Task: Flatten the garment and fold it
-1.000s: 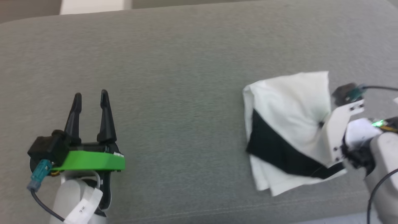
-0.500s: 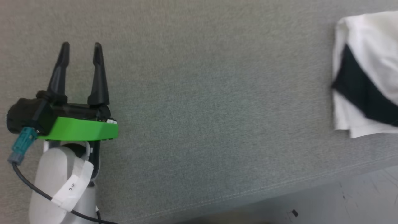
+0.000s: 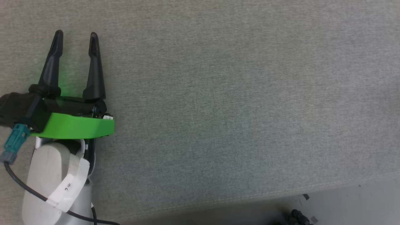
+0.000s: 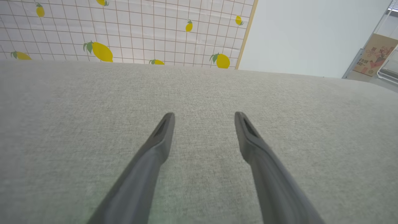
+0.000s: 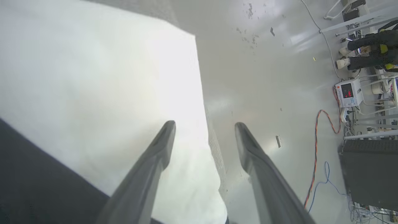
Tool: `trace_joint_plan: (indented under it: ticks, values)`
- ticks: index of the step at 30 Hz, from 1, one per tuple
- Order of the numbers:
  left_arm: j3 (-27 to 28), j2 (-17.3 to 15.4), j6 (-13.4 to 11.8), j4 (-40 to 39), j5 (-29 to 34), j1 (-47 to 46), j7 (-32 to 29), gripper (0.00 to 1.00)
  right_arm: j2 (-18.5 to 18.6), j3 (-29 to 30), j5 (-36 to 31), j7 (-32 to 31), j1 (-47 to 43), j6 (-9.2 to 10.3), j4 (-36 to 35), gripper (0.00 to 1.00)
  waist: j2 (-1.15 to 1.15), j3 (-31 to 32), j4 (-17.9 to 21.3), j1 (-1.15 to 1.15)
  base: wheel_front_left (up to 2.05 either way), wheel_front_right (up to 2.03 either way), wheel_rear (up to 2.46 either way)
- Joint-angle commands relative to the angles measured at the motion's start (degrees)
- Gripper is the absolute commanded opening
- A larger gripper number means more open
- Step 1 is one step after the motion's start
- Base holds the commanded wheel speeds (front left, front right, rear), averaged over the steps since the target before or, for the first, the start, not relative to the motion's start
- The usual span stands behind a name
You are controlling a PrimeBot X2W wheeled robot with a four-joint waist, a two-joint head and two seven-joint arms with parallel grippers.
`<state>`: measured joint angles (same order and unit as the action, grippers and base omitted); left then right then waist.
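Note:
The garment [image 5: 93,77] shows close up in the right wrist view as a broad white cloth with a black part [image 5: 37,174] at the lower left. Its straight edge runs down the middle of that view. My right gripper [image 5: 205,124] is open just above it, one finger over the white cloth and the other over the floor, with nothing pinched between them. My left gripper [image 3: 76,34] is open and empty at the left of the grey cushion [image 3: 218,93]; the left wrist view shows its fingers spread [image 4: 204,116] over bare grey fabric [image 4: 199,87].
The cushion's front seam and edge [image 3: 250,197] run along the bottom, with pale floor [image 3: 343,203] below. A lemon-patterned sheet [image 4: 124,28] hangs behind the cushion. Cables [image 5: 317,149], a black box [image 5: 370,174] and equipment [image 5: 349,93] stand on the floor [image 5: 264,77].
The head camera has swung, so the garment and right arm slid out past the right edge. The right gripper, pinching the garment a second ago, now stands open. The left arm has moved lower.

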<state>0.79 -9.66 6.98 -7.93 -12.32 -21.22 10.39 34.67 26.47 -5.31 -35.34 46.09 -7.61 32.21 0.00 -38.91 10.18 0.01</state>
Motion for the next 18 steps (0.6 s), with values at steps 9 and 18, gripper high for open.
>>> trace_joint_plan:
  ticks: [9, 18]
  values:
    - [1.5, 1.4, -1.5, 4.8, -1.8, 2.9, 2.9, 1.0, -2.0, -7.4, 4.3, 11.9, 4.5, 0.12, -6.4, 1.0, 0.0, 12.0, -1.5, -0.01, 0.0, 0.0, 0.0]
    - [4.3, 3.4, -4.9, 8.7, -4.0, 6.8, 3.6, 1.0, -12.1, -18.7, 16.2, 30.1, 4.3, 0.12, -18.8, 1.0, 0.0, 24.8, -5.6, -0.01, 0.0, 0.0, 0.0]
